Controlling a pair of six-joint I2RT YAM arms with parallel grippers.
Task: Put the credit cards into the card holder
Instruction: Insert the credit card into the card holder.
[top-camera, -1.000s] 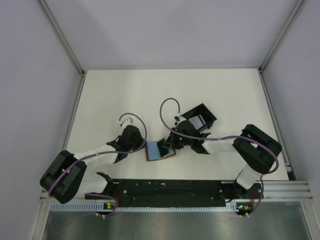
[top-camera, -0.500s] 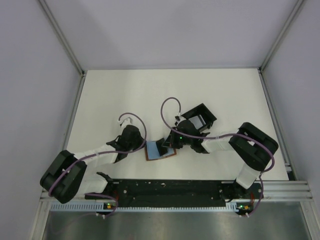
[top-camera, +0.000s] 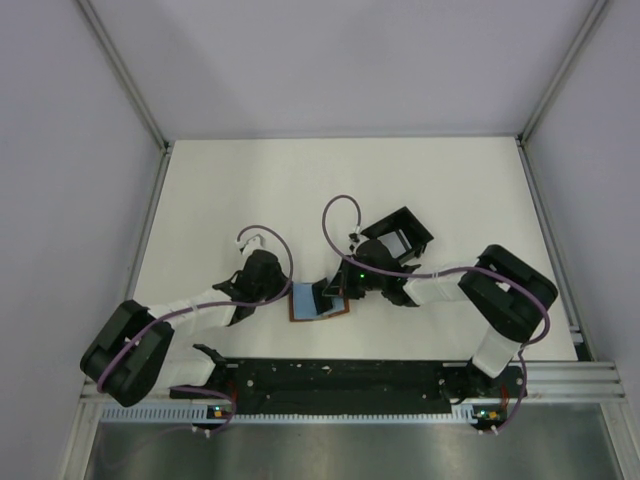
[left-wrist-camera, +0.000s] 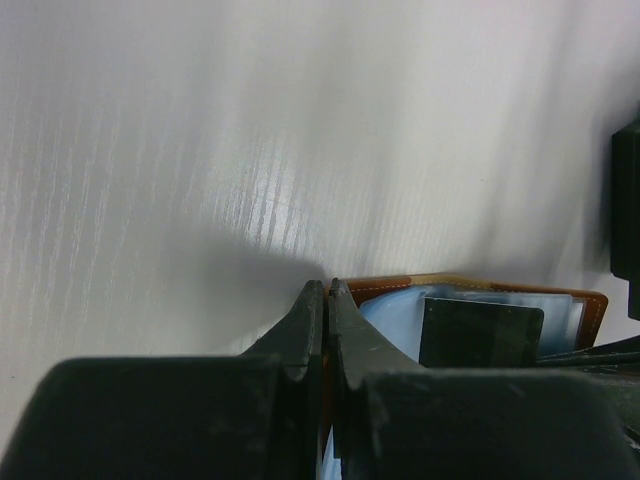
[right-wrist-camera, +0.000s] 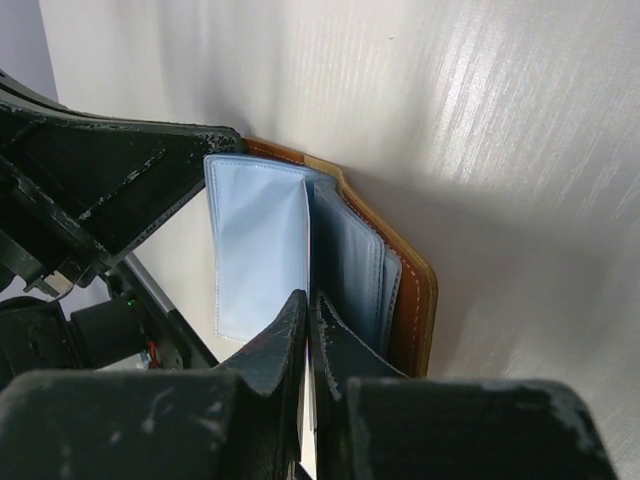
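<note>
The small flat brown leather card holder (right-wrist-camera: 418, 300) lies open on the white table (top-camera: 250, 190), between the two grippers and near to the front edge. Inside it there are several pale blue glossy leaves. One black card stands up from the leaves. The right gripper (right-wrist-camera: 307, 300) has its fingers pressed together on the edge of this card and pinches it. The left gripper (left-wrist-camera: 326, 292) has also its fingers pressed together, with the tips at the corner of the leather. I cannot tell if something is between them. The black card shows inside the holder in the left wrist view. The black open-frame plastic box (top-camera: 400, 235) stands just behind the right gripper.
</note>
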